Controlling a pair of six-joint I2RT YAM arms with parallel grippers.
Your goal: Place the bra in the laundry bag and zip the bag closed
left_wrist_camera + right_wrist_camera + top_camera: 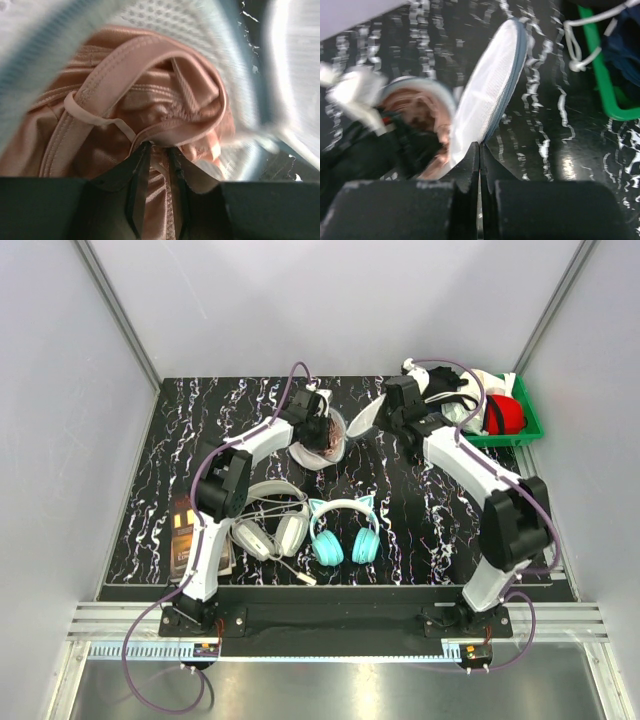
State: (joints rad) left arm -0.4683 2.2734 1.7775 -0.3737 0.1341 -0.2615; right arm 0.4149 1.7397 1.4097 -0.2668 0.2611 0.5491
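On the black marbled table point(400, 530), the bra point(115, 115) is pinched by the narrowly shut left gripper point(157, 155) (inside the laundry bag point(492, 85)). Beyond, the bag's raised lid is clamped at its edge by the right gripper point(479, 150).

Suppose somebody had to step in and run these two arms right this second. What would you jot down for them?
Left gripper: shut on the bra, holding it down inside the laundry bag.
Right gripper: shut on the laundry bag's edge, holding its top half tipped open.
Done: the bra looks largely inside the bag.
Left: release the bra, draw the left arm out, fold the top half down and zip it shut all the way round.
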